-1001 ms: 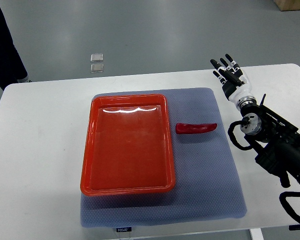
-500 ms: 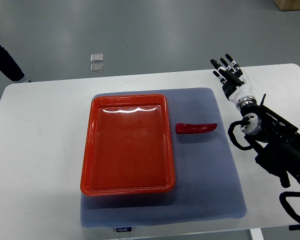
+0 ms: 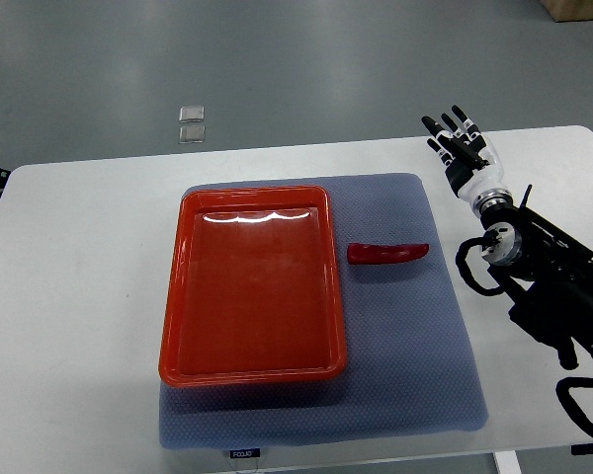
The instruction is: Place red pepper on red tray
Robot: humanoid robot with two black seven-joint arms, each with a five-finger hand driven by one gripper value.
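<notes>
1. Right hand (image 3: 462,148) hovers at the table's (image 3: 69,296) 2 o'clock corner, fingers spread, empty.
2. Red pepper (image 3: 387,253) lies on the blue mat (image 3: 415,365), at 3 o'clock beside the red tray (image 3: 174,326).

A red pepper (image 3: 387,253) lies on a blue-grey mat (image 3: 415,346) just beside an empty red tray (image 3: 252,284), not touching it, on a white surface (image 3: 79,296). The right robot hand (image 3: 460,146), fingers spread and holding nothing, hovers near the surface's far right edge, well apart from the pepper.
</notes>
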